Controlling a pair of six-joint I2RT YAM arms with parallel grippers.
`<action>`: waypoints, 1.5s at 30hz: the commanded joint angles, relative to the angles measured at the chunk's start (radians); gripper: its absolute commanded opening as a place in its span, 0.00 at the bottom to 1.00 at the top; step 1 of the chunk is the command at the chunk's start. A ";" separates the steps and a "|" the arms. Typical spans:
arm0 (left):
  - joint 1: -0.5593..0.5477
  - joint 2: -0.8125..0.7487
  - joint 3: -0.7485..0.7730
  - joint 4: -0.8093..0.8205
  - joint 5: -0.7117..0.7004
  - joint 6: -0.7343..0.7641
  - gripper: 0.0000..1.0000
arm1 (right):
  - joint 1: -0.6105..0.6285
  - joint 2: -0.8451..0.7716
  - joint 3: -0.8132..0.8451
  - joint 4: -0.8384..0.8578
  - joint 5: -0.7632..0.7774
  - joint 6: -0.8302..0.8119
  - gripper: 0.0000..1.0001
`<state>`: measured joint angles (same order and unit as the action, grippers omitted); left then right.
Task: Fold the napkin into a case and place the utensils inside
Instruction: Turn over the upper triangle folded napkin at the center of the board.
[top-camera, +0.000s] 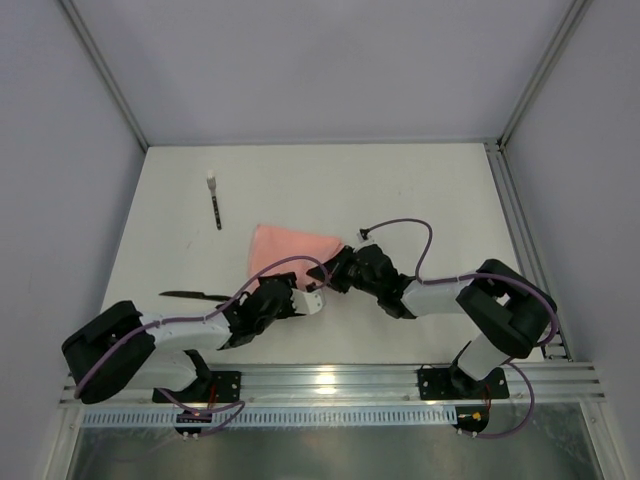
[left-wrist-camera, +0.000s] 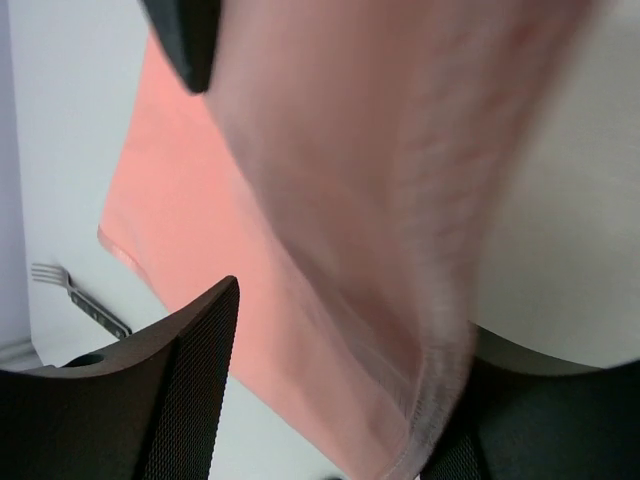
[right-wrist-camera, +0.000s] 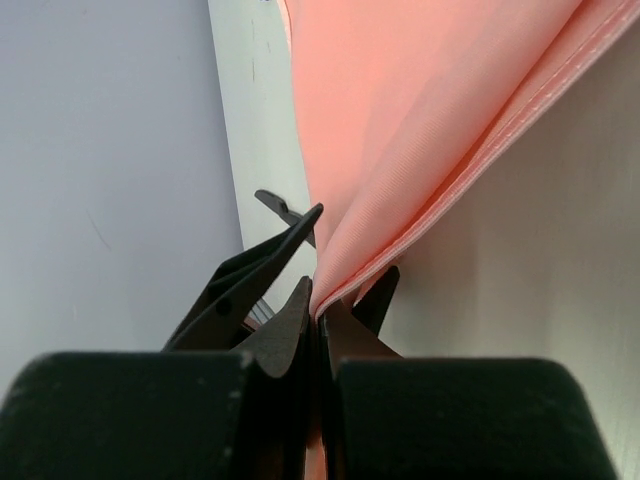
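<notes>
Early yet: the napkin (top-camera: 290, 250), mid-worktop (top-camera: 420, 190), is only a part-folded triangle, its 4 o'clock corner pinched by the closed right fingers (right-wrist-camera: 288, 325), left fingers (left-wrist-camera: 190, 385) apart around a fold, fork (top-camera: 214, 200) at 11 and knife (top-camera: 188, 295) at 8 o'clock outside.

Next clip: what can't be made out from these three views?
Top view: the slim black knife-like utensil has one end hidden under the left arm.
Left wrist view: the salmon-pink cloth napkin hangs blurred between the jaws of the left gripper, masking the table; the black fork is cut off by that gripper.
Right wrist view: behind the right gripper, shut on the napkin edge, a dark tip is too cropped to name.
</notes>
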<state>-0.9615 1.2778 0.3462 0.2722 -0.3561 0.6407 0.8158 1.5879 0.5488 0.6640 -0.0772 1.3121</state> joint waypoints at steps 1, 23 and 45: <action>0.038 -0.058 -0.016 0.046 -0.001 -0.015 0.63 | -0.007 -0.051 -0.007 0.019 -0.010 -0.007 0.04; 0.477 -0.132 0.008 -0.004 0.197 0.119 0.51 | -0.033 -0.109 -0.110 -0.033 -0.062 -0.050 0.04; 0.564 -0.201 0.151 -0.687 0.413 0.214 0.71 | -0.033 -0.051 -0.193 -0.036 -0.133 -0.054 0.43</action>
<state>-0.4034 1.1015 0.4393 -0.1650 -0.0483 0.8219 0.7834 1.5360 0.3649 0.6281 -0.1818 1.2781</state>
